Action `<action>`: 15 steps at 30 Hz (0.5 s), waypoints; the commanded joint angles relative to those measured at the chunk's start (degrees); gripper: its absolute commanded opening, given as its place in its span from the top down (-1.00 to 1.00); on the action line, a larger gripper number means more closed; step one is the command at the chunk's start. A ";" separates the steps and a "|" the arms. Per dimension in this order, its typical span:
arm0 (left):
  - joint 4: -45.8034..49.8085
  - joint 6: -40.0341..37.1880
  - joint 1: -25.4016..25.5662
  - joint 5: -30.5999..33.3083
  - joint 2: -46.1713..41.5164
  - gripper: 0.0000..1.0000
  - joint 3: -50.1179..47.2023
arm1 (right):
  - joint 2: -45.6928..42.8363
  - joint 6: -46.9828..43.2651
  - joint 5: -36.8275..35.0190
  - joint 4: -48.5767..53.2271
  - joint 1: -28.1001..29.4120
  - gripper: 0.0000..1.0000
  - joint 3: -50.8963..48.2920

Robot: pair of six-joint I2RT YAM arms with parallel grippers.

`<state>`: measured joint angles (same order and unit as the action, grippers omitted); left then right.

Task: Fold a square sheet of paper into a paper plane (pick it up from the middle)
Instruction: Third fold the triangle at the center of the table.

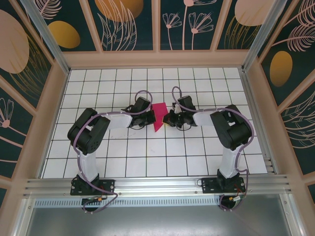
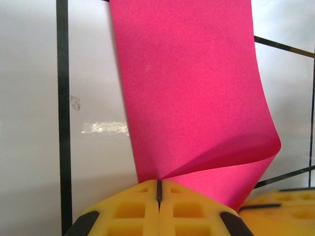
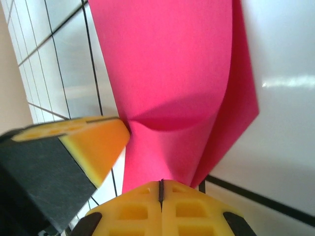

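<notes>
Left gripper (image 2: 159, 194) and right gripper (image 3: 161, 189) are each clamping tight on the magenta sheet of paper (image 1: 158, 118), which is curling between them over the white tiled surface (image 1: 147, 157), at mid-scene.

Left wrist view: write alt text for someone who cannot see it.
A pink sheet of paper is pinched by the left gripper, its yellow jaws shut, and curls away over a white tiled table with black grid lines.
</notes>
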<state>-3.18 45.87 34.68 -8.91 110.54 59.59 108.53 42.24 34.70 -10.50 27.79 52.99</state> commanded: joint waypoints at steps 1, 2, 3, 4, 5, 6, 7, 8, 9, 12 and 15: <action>6.27 -1.65 -0.70 4.53 3.27 1.00 -0.53 | -0.12 -2.22 -0.60 1.71 -0.72 0.96 2.12; 6.26 -1.61 -0.65 4.47 3.25 1.00 -0.51 | 0.26 -2.26 -0.58 1.71 -0.72 0.96 2.35; 6.26 -1.72 -0.69 4.42 3.36 1.00 -0.43 | 0.67 -2.42 -0.57 1.89 -0.71 0.96 2.57; 6.32 -1.75 -0.66 4.35 3.29 1.00 -0.44 | 1.16 -2.74 -0.83 2.26 -0.71 0.96 2.89; 6.34 -1.75 -0.70 4.33 3.35 1.00 -0.34 | 1.41 -2.99 -1.14 2.71 -0.71 0.96 3.18; 6.47 -1.91 -0.66 4.41 3.35 1.00 -0.35 | 1.76 -3.15 -1.80 3.38 -0.69 0.96 3.54; 6.60 -1.95 -0.66 4.42 3.41 1.00 -0.24 | 2.08 -3.35 -2.59 3.84 -0.76 0.97 3.73; 6.61 -2.01 -0.73 4.42 3.37 1.00 -0.33 | 2.33 -3.31 -3.40 4.12 -0.87 0.97 3.70; 6.66 -2.10 -0.66 4.50 3.38 1.00 -0.30 | 2.75 -3.25 -4.64 4.75 -1.01 0.97 3.91; 6.96 -2.27 -0.72 4.84 3.45 1.00 -0.34 | 3.99 -2.03 -5.97 5.56 -1.84 0.98 4.02; 7.31 -2.57 -0.66 5.26 3.45 1.00 -0.35 | 3.68 -1.54 -5.84 5.62 -2.10 0.99 4.36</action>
<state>-2.68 45.01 34.68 -8.64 110.69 59.96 111.09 40.77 31.53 -7.44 26.55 56.21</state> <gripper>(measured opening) 0.058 0.061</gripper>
